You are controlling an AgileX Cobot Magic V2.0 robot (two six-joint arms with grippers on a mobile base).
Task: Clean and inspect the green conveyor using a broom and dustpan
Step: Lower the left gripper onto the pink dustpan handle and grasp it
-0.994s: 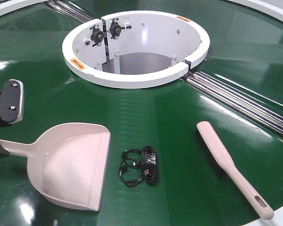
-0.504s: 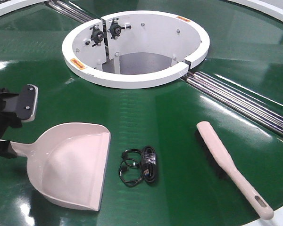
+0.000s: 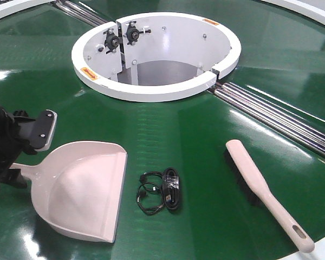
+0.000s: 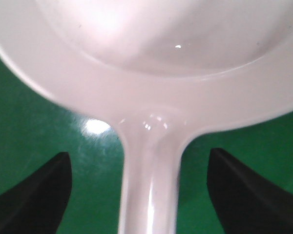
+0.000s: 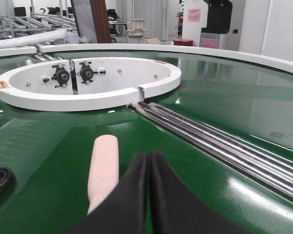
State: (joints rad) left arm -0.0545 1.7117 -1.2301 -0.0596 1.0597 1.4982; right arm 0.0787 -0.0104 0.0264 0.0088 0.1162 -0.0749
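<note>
Left gripper [image 3: 23, 156]: I have moved right, to the dustpan [image 3: 81, 189] handle.
My jaws spread, handle between, untouched; right gripper [image 5: 149, 192] clenched empty beside broom [image 5: 103, 170].

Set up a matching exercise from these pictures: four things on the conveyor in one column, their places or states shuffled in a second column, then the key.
Things
1. dustpan
2. broom
3. black cable
4. white ring hub

Places or states
A. coiled between the two beige tools
B. handle between the open fingers of the left gripper
C. at the middle of the green conveyor, with steel rollers running up to it
D. lying free on the right side, no gripper on it

Pairs: 1-B, 2-D, 3-A, 4-C
</note>
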